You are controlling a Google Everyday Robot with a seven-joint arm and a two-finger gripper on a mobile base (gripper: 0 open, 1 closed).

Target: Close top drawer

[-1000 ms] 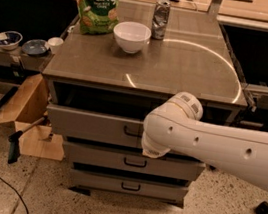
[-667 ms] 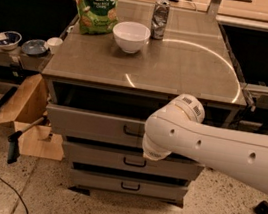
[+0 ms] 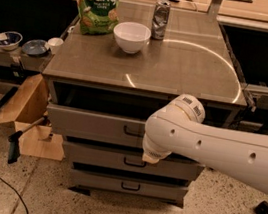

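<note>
The top drawer (image 3: pixel 91 124) is a wide grey drawer with a small dark handle (image 3: pixel 133 130). It stands pulled out a little from the cabinet, with a dark gap above its front. My white arm (image 3: pixel 208 148) reaches in from the right across the drawer front. My gripper (image 3: pixel 152 156) is at the arm's end, low against the drawer front just right of the handle, mostly hidden behind the wrist.
Two more grey drawers (image 3: pixel 116 158) (image 3: pixel 122 184) sit below. On the cabinet top (image 3: pixel 180 71) stand a green chip bag (image 3: pixel 97 2), a white bowl (image 3: pixel 131 36) and a can (image 3: pixel 160 19). A cardboard box (image 3: pixel 30 123) sits on the floor at left, and bowls (image 3: pixel 8 38) rest on a side ledge.
My arm has shifted slightly to the right. The top drawer's front looks to be in the same place.
</note>
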